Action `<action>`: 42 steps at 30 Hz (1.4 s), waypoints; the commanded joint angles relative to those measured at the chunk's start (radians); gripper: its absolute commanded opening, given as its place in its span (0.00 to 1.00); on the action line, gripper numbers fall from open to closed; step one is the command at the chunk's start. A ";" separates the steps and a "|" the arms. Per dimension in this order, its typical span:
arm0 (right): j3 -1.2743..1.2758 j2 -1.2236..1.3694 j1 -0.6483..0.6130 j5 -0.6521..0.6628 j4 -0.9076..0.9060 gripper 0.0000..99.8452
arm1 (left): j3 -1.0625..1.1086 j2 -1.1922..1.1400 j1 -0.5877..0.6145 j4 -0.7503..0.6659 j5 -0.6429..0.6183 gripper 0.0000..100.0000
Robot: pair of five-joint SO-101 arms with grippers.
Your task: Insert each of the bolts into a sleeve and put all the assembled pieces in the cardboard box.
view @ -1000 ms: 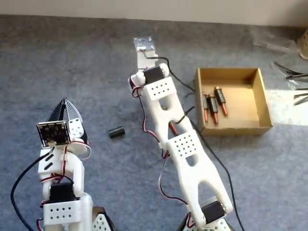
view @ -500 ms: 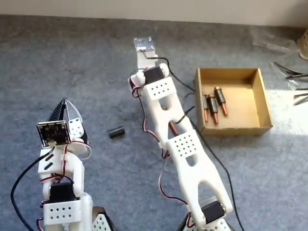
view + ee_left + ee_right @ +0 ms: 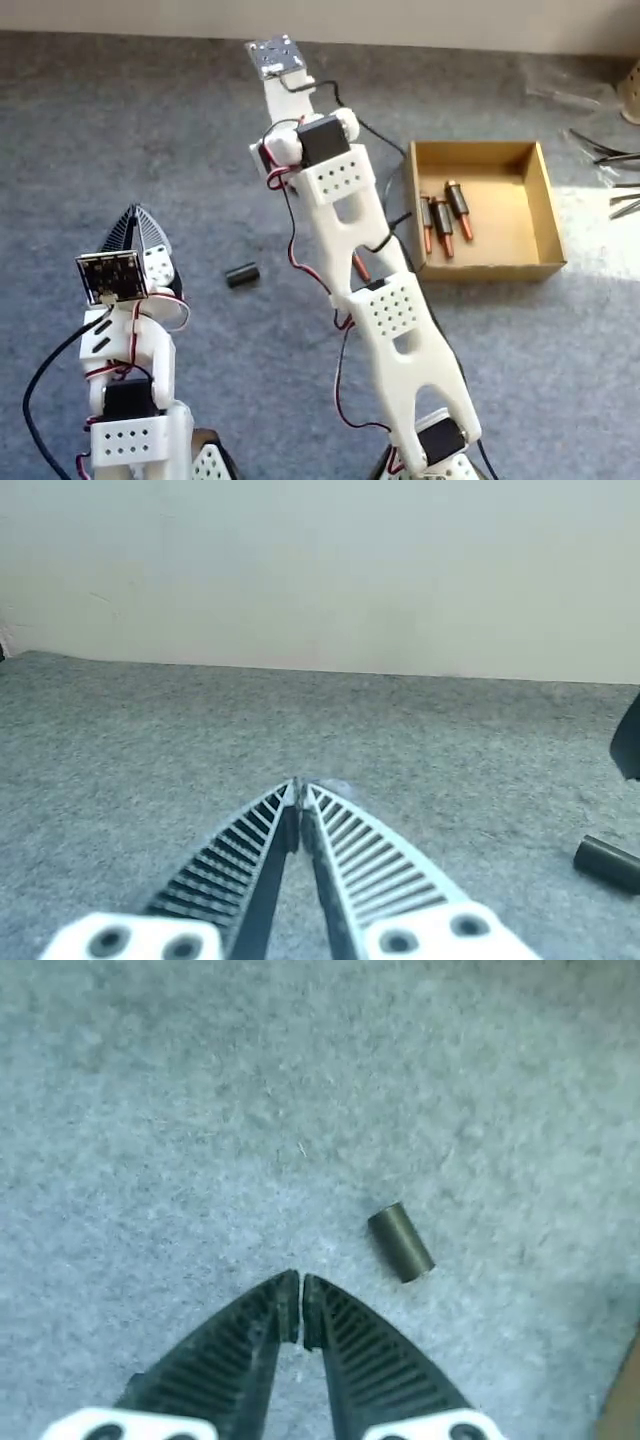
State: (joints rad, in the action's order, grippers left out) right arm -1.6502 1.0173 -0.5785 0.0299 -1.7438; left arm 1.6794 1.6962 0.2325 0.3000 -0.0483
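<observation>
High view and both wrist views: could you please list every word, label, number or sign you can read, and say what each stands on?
No text can be read.
The cardboard box has plain walls.
The loose sleeve bears no marking.
The small board on the left arm's wrist shows specks too small to tell as print.

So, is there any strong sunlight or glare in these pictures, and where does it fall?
High view: the carpet is brightly sunlit just right of the cardboard box. Right wrist view: the sleeve sits in soft, even light. Left wrist view: evenly lit too.
</observation>
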 commanded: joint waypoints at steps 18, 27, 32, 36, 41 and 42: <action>-0.045 0.082 0.050 0.351 -0.019 0.01 | 0.024 -0.002 0.012 -0.018 0.006 0.03; -0.041 0.163 0.050 0.503 -0.019 0.18 | 0.024 -0.002 0.010 -0.018 0.006 0.03; -0.048 0.248 0.050 0.591 -0.018 0.18 | 0.024 -0.002 0.010 -0.018 0.006 0.03; -0.050 0.321 0.050 0.732 -0.018 0.18 | 0.024 -0.002 0.010 -0.018 0.006 0.03; -0.125 0.364 0.048 0.845 -0.016 0.18 | 0.024 -0.002 0.010 -0.018 0.006 0.03; -0.137 0.352 0.048 0.844 -0.016 0.18 | 0.024 -0.002 0.010 -0.018 0.006 0.03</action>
State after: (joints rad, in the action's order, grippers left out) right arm -1.6901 1.3717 -0.5309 0.8431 -1.7438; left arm 1.6794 1.6962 0.2325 0.3000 -0.0483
